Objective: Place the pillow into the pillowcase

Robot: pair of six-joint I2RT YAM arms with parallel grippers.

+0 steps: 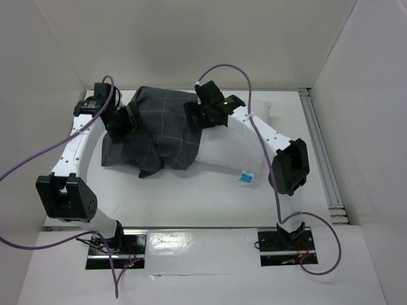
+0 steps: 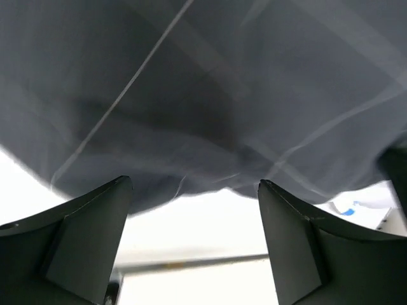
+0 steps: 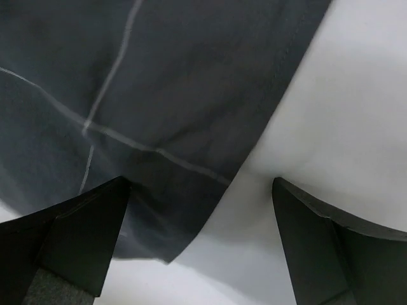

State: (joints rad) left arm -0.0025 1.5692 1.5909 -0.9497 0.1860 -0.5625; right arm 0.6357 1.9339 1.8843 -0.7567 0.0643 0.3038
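We are seeing the pillowcase [image 1: 159, 130] covering the left half of the pillow [image 1: 222, 155] on the table [image 1: 191, 203], the right arm [image 1: 267, 130] crossing its far right. The left gripper [image 1: 127, 122] and right gripper [image 1: 198, 117] are both gaping over the cloth. Only the right wrist view is showing the hem [image 3: 280, 82] up close.

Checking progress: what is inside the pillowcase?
The pillow: its white right end, with the blue tag, sticks out of the pillowcase. The rest is covered by dark cloth, so how far in it reaches cannot be seen.
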